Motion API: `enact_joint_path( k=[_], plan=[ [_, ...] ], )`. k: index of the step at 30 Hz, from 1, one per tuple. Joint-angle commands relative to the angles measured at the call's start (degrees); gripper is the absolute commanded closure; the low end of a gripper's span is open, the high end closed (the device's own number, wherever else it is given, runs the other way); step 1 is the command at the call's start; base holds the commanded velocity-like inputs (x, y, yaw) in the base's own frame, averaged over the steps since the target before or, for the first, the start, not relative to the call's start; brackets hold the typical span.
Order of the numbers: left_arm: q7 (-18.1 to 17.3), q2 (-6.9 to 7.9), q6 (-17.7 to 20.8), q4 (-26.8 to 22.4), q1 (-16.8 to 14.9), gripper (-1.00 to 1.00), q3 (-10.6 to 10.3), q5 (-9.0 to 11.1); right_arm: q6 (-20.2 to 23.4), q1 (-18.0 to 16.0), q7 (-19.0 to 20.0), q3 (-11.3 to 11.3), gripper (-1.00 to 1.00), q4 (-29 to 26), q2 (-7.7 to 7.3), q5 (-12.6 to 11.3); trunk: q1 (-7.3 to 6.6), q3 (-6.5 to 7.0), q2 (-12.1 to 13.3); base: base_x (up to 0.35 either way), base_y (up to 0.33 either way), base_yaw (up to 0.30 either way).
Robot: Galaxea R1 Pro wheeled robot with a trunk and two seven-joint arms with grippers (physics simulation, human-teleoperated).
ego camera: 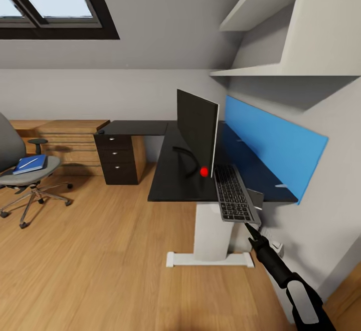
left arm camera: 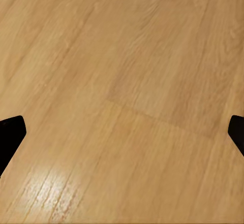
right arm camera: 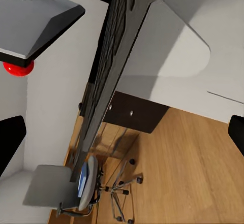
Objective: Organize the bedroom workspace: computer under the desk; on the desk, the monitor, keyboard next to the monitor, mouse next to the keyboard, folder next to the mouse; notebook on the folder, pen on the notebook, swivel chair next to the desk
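Fingers of our right gripper, spread wide, sit just off the keyboard overhanging the bench beside the monitor. Left fingers hang apart over floor. We judge the keyboard step in hand; next, nudge it fully on.

You won't find any readable text here: the keyboard keys at lower right of the head view are too small to read, and the monitor carries no legible brand.

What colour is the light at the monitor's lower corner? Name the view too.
Red. The light on the monitor shows best in the right wrist view.
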Motion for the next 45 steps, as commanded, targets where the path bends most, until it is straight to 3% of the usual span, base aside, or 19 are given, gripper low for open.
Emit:
enact_joint_path(
  k=[1, 24, 45],
  plan=[
    [0.35, 0.06, -0.35, 0.02, -0.03, -1.0, -0.37, 0.6, 0.5, -0.04, 0.07, -0.11, -1.0, 0.0, 0.01, -0.43, 0.02, -0.05, -0.02, 0.221, 0.078, 0.0],
    [0.35, 0.06, -0.34, 0.07, -0.01, -1.0, -0.38, 0.6, 0.49, -0.04, 0.0, -0.11, -1.0, 0.0, 0.01, -0.34, 0.02, -0.05, -0.02, 0.115, 0.017, 0.0],
    [0.35, 0.06, -0.31, 0.11, -0.02, -1.0, -0.37, 0.6, 0.45, -0.04, 0.0, -0.11, -1.0, -0.08, 0.01, -0.34, 0.02, -0.05, -0.02, 0.009, 0.0, 0.0]
  ],
)
